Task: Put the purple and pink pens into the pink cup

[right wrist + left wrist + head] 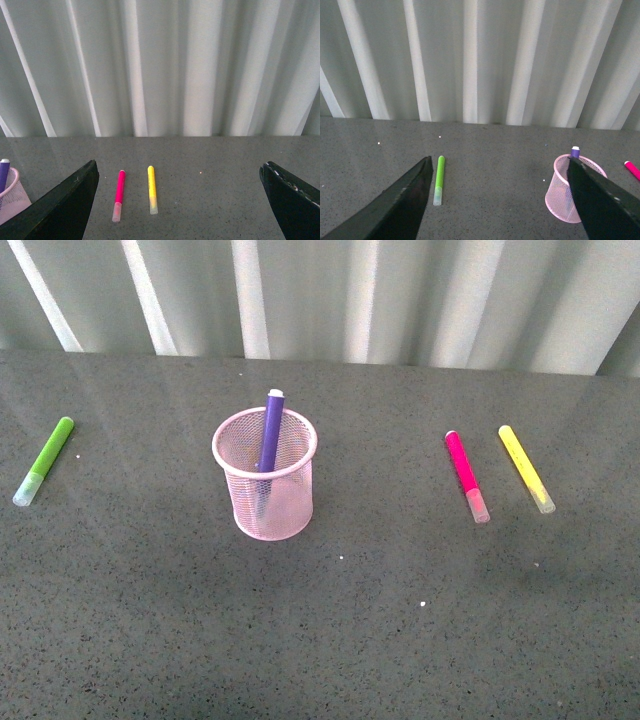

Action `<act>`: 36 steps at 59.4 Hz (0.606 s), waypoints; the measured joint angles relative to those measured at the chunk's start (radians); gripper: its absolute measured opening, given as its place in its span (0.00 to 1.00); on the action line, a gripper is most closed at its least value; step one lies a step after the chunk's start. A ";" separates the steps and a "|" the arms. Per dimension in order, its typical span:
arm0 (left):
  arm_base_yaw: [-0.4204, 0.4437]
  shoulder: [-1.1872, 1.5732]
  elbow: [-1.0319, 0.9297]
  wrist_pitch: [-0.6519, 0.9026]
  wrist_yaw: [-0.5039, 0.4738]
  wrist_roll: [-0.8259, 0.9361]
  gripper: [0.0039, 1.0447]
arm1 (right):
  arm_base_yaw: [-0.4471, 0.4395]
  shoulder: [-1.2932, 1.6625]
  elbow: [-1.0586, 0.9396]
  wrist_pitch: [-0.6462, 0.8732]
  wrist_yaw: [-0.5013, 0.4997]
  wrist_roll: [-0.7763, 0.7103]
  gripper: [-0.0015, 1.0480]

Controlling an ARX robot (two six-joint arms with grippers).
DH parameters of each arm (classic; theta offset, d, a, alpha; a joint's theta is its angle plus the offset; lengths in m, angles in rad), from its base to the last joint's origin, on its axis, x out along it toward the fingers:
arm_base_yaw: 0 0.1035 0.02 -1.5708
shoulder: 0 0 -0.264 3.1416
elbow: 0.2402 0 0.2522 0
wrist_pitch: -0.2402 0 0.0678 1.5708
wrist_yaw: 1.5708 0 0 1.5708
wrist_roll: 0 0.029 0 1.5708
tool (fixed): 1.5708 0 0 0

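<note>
The pink cup point(266, 486) stands upright on the grey table, left of centre, with the purple pen point(271, 429) leaning inside it, its end poking above the rim. To the right the pink pen point(465, 475) lies flat on the table. Neither arm shows in the front view. My left gripper point(499, 169) is open and empty above the table; the pink cup point(564, 192) and purple pen point(575, 151) sit beside one of its fingers. My right gripper point(180, 175) is open and empty too, with the pink pen point(119, 194) lying just inside one finger.
A lime green marker point(45, 460) lies at the far left of the table. A yellow marker point(526, 468) lies right of the pink pen. A white corrugated wall point(320, 295) closes off the table's far edge.
</note>
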 joint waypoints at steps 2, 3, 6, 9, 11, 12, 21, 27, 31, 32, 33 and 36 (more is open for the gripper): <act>0.000 0.000 0.000 0.000 0.000 0.000 0.93 | 0.018 0.042 0.037 -0.092 0.079 0.024 0.93; 0.000 0.000 0.000 0.000 0.000 0.000 0.93 | 0.025 0.097 0.071 -0.164 0.137 0.039 0.93; 0.000 0.000 0.000 0.000 -0.001 0.000 0.94 | -0.004 0.302 0.159 -0.298 0.201 0.064 0.93; 0.000 -0.001 0.000 0.000 0.001 0.001 0.94 | -0.055 0.468 0.206 -0.281 0.164 0.071 0.93; 0.000 0.000 0.000 0.000 0.000 0.001 0.94 | -0.090 0.596 0.245 -0.236 0.130 0.072 0.93; 0.000 0.000 0.000 0.000 0.000 0.001 0.94 | -0.096 0.626 0.255 -0.223 0.122 0.071 0.93; 0.000 -0.001 0.000 0.000 0.000 0.001 0.94 | -0.099 1.028 0.406 -0.017 0.130 -0.009 0.93; 0.000 -0.001 0.000 0.000 0.000 0.001 0.94 | -0.076 1.248 0.506 0.045 0.128 -0.084 0.93; 0.000 -0.001 0.000 0.000 0.000 0.001 0.94 | -0.051 1.382 0.571 0.061 0.129 -0.109 0.93; 0.000 -0.001 0.000 0.000 0.000 0.001 0.94 | -0.043 1.416 0.588 0.068 0.129 -0.113 0.93; 0.000 -0.001 0.000 0.000 0.000 0.001 0.94 | -0.040 1.433 0.596 0.072 0.129 -0.117 0.93; 0.000 -0.001 0.000 0.000 0.000 0.001 0.94 | -0.021 1.511 0.639 0.091 0.139 -0.117 0.93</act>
